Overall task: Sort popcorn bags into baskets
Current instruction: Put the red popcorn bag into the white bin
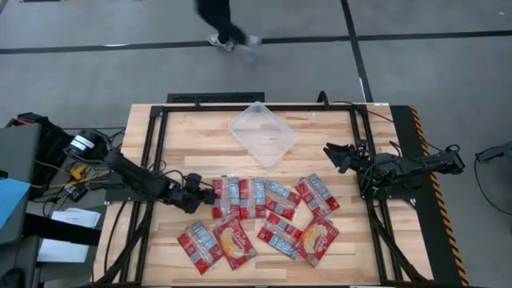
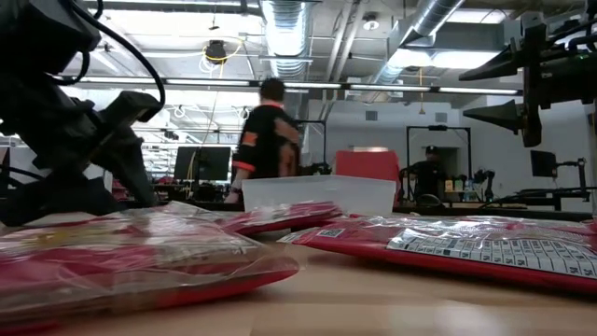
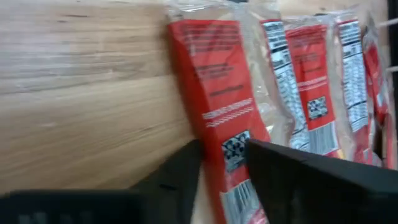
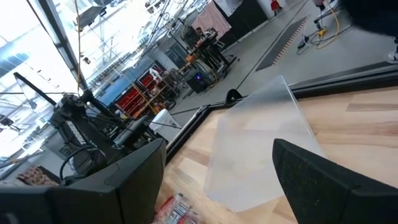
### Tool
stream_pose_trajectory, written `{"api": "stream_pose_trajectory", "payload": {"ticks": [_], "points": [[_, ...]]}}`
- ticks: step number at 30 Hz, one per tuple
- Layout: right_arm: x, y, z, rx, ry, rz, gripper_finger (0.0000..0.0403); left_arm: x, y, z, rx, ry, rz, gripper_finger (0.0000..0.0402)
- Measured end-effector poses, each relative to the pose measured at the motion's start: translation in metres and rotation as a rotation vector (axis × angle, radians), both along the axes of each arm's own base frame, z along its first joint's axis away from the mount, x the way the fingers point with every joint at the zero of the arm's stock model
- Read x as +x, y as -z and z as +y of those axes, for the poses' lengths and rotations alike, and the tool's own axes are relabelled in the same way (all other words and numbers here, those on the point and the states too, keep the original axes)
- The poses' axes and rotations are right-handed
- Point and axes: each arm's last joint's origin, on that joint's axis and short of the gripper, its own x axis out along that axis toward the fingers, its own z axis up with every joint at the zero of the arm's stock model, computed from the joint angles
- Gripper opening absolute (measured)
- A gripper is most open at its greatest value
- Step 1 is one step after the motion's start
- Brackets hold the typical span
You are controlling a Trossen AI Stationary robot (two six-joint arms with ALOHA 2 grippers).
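Several red popcorn bags (image 1: 264,216) lie flat in a loose cluster on the near half of the wooden table. The clear basket (image 1: 262,134) sits at the far middle, with nothing inside that I can see. My left gripper (image 1: 200,192) is low at the cluster's left side and closing. In the left wrist view its fingers (image 3: 180,180) stand on either side of the middle of the left edge of the leftmost bag (image 3: 217,93). My right gripper (image 1: 336,154) hangs open in the air right of the basket (image 4: 255,143), holding nothing. My left gripper comes at the leftmost bag's left edge low, from the table's left. One finger is on the bare-wood side and the other is over the bags. I cannot tell whether either finger touches the bag, which lies flat on the table.
A black frame (image 1: 240,102) runs around the tabletop. Bare wood lies left of the cluster and between the bags and the basket. A person (image 1: 224,24) walks on the floor beyond the far edge, also seen in the low view (image 2: 270,140).
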Motion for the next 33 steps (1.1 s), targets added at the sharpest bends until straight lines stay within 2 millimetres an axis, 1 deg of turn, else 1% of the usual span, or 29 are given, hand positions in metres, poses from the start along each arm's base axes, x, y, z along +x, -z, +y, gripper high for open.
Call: {"api": "stream_pose_trajectory", "payload": {"ticks": [3,4,8,10,12,15,18,24,27,30,33], "points": [[0.0,0.0,0.0,0.0,0.0,0.0,0.0317,0.002,0.0,0.003,0.007,0.018,0.008,0.0025],[0.0,0.0,0.0,0.0,0.0,0.0,0.0317,0.002,0.0,0.004,0.006,0.02,0.012,0.0014],[0.0,0.0,0.0,0.001,0.0,0.0,0.0317,0.004,0.0,0.01,-0.018,-0.005,0.015,0.0004],[0.0,0.0,0.0,0.013,-0.001,-0.008,0.0317,0.005,-0.005,0.012,-0.019,-0.029,-0.01,0.0002],[0.0,0.0,0.0,0.019,-0.002,-0.012,0.0317,0.01,-0.015,0.013,0.004,-0.02,-0.048,0.0],[0.0,0.0,0.0,0.019,-0.002,-0.009,0.0317,0.015,-0.034,0.015,0.051,-0.016,-0.097,0.0],[0.0,0.001,0.0,0.019,-0.001,-0.006,0.0317,0.019,-0.056,0.017,0.062,-0.023,-0.134,0.0],[0.0,0.002,0.0,0.017,-0.001,0.005,0.0317,0.02,-0.091,0.029,0.153,-0.026,-0.141,0.0],[0.0,0.002,0.0,0.017,-0.004,0.011,0.0317,0.02,-0.097,0.035,0.18,-0.006,-0.132,0.0],[0.0,0.002,0.001,0.045,-0.026,-0.011,0.0317,0.02,-0.097,0.037,0.147,0.014,-0.123,0.0004],[0.002,0.001,0.003,0.089,-0.106,-0.039,0.0317,0.019,-0.089,0.036,0.124,0.077,-0.044,0.0031]]}}
